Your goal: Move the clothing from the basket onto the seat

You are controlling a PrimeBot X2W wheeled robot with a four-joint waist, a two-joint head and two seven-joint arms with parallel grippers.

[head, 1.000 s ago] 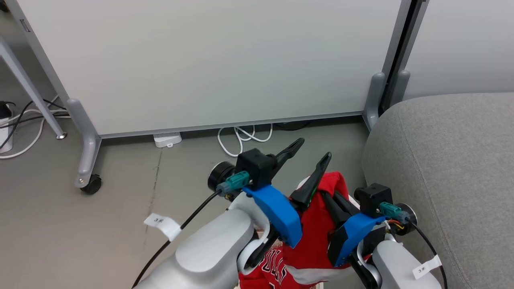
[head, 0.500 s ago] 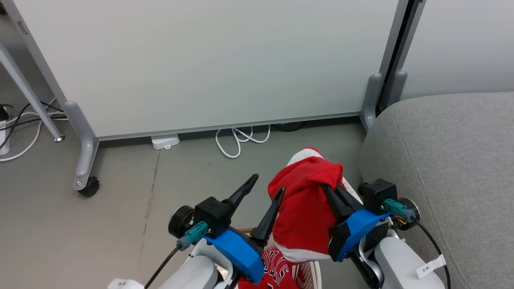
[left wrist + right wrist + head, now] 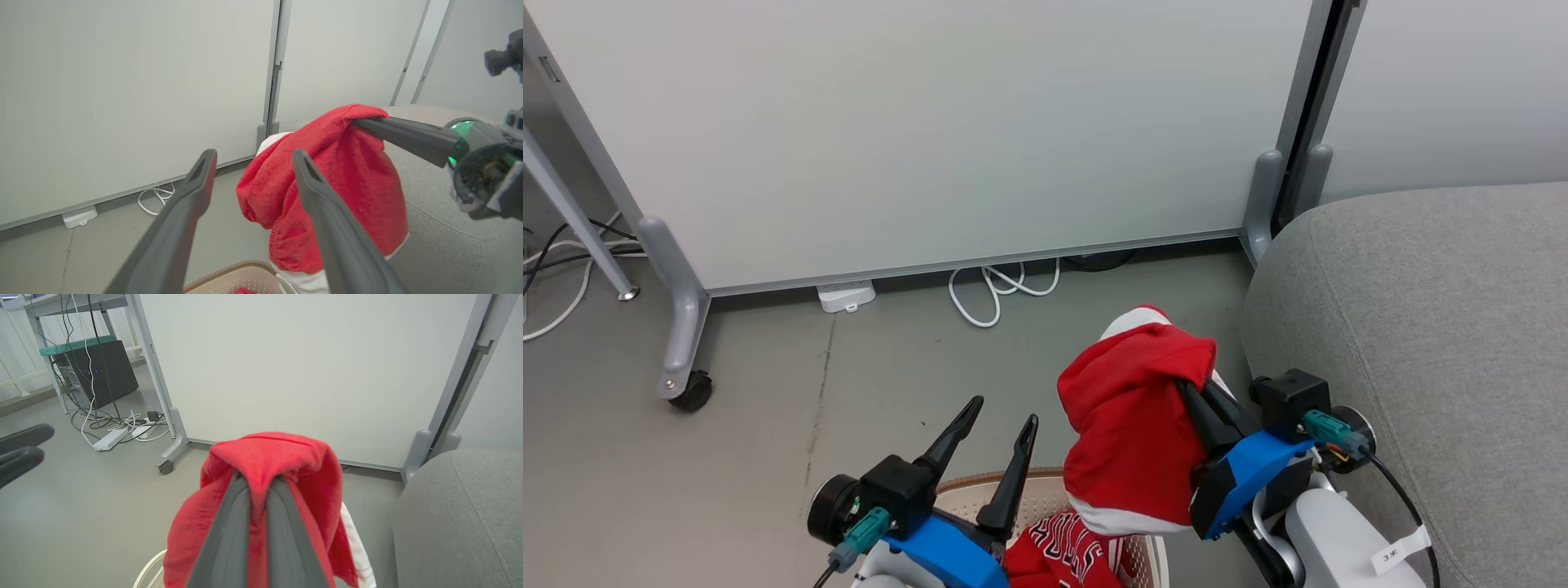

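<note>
Rising behind and to the left of the seat, a pale partition panel on grey legs spans the far side of the head view. The seat is a light-grey upholstered cushion with a rounded corner. The grey floor stretches away to the left of it.

Just left of the seat's rounded corner hangs one piece of the clothing, a red garment with a white band along its lower edge. It is lifted clear of the floor and draped over the right gripper. It is near the seat, though I cannot tell whether it brushes the fabric.

Further left of the seat and lower, the basket shows its brown rim and a patch of perforated cream wall. Inside it lies the second red garment, the one with black-and-white lettering.

The right gripper's two dark fingers are pressed together, pinching a fold at the top of the hanging garment. The left gripper hovers over the basket's rim, further from the seat than the hanging garment. Its fingers are spread wide with nothing between them.

Well left of the seat, at the foot of the panel, lie a looped white cable and a small white box. Furthest out is a black caster.
</note>
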